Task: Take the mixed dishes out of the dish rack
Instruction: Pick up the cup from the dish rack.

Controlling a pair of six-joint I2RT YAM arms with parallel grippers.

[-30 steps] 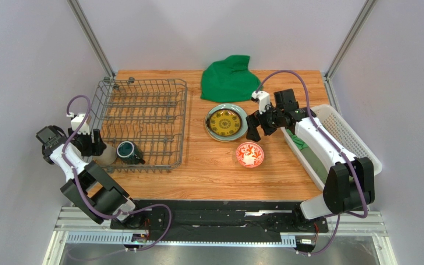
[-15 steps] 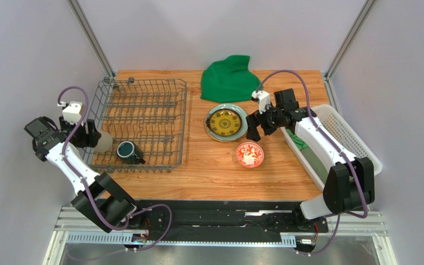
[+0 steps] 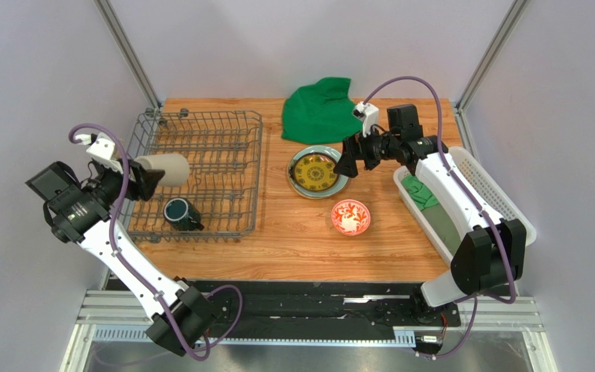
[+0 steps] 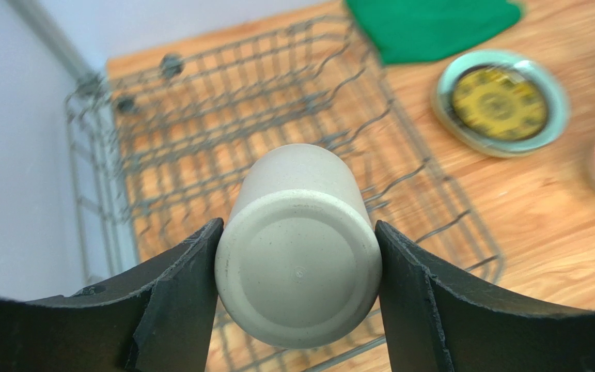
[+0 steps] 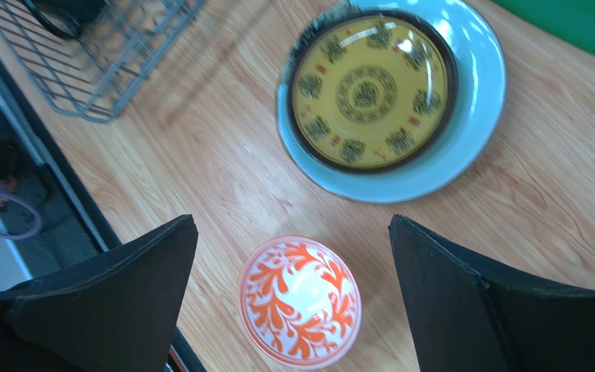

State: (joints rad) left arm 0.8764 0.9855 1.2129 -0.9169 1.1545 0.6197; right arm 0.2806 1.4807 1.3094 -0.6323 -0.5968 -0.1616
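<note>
The left fingers [image 4: 175, 304] are shut tight on the beige cup [image 4: 299, 256], one on each side of it. The cup lies on its side in that grip. Its flat bottom faces the wrist camera. It is up in the air over the left part of the dish rack [image 3: 214, 147] and touches no wire.

The right fingers [image 5: 110, 304] are wide open with nothing between them. They hang over the worktop [image 3: 277, 242], above the red-and-white bowl [image 5: 299, 301] and the plates.

The pale green plate [image 5: 475, 116] sits on the wood to the right of the rack. The small yellow-and-dark plate [image 5: 370, 89] sits right on top of it. The bowl stands near them, closer to the arms, and does not touch them. So these three look done. The dark teal mug [image 3: 178, 212] is in the rack, at its near edge, and is not yet taken out.

The step in hand looks like this: take the cup out of the rack and put it down.

Next, I think the left arm should carry the cup sideways past the rack's edge to the right fingers, to hand it over. It should hold the cup up until the right fingers have closed on it, and only then let go. The cup is round and smooth, so it could fall if let go too soon. After that comes the mug.
</note>
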